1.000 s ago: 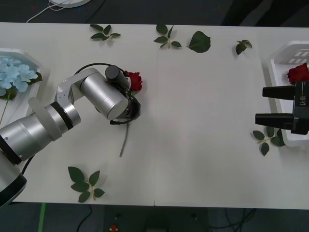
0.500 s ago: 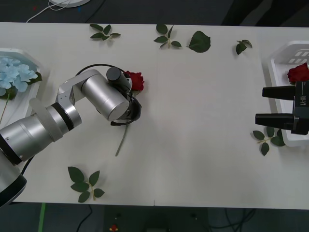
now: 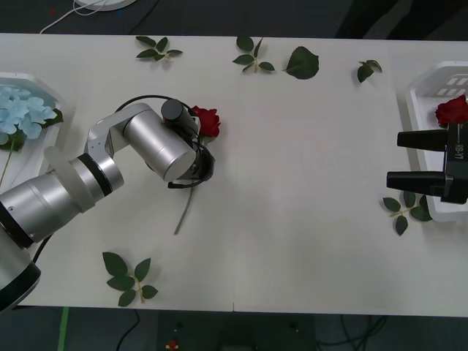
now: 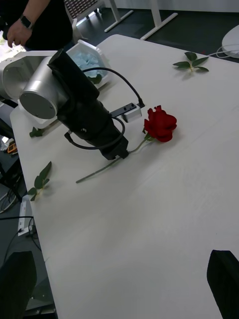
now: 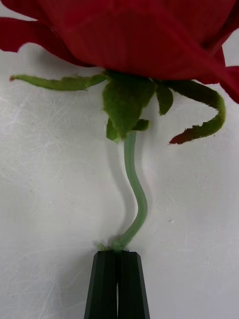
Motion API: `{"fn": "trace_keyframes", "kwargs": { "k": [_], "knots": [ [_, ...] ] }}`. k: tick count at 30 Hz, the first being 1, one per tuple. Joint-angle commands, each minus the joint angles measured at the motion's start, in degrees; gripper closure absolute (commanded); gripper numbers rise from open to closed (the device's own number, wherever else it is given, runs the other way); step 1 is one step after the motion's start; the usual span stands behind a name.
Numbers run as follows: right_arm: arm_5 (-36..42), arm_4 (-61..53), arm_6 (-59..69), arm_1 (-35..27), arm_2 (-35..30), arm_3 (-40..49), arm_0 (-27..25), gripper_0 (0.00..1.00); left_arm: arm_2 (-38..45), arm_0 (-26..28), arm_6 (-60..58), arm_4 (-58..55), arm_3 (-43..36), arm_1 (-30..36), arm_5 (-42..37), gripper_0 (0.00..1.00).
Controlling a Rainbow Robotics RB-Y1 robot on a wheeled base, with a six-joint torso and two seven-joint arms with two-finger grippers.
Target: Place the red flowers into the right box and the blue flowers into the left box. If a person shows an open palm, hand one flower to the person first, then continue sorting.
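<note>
Clamped now on the grey-green stem of the deep-red artificial rose, left gripper at centre-left of the white table; stem tail swung slightly leftward since a second ago. No lift so far. Right gripper spread, far right, beside shallow white plastic tray.

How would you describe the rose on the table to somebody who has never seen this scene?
On the white table, find the left gripper left of centre. Its black fingers are shut on the stem of a red rose. The other rose lies in the right box.
</note>
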State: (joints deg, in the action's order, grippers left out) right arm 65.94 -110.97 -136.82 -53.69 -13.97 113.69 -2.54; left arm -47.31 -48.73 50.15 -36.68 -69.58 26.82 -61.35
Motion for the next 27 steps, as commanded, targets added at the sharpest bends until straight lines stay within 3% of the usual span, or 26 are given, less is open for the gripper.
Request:
{"fn": "trace_keyframes", "kwargs": {
  "k": [1, 7, 14, 27],
  "knots": [
    [-0.63, -0.92, -1.61, 0.87, -0.18, 1.71, -0.88, 0.0, 7.23, -3.3, -0.22, -0.67, -5.47, -0.8, -7.82, 1.0],
    [-0.72, -1.09, -1.61, 0.87, -0.18, 1.71, -0.88, 0.0, 17.16, -3.57, -0.49, -0.23, -14.09, -0.71, -18.1, 1.0],
    [-0.72, -1.27, -1.61, 0.87, -0.18, 1.71, -0.88, 0.0, 25.34, -3.57, -0.66, -0.15, -21.12, -0.71, -24.7, 1.0],
    [-1.07, -1.53, -1.7, 0.87, -0.18, 1.71, -0.8, 0.0, 27.36, -3.48, -0.58, 0.38, -22.7, -0.01, -25.58, 1.0]
  ]
}}
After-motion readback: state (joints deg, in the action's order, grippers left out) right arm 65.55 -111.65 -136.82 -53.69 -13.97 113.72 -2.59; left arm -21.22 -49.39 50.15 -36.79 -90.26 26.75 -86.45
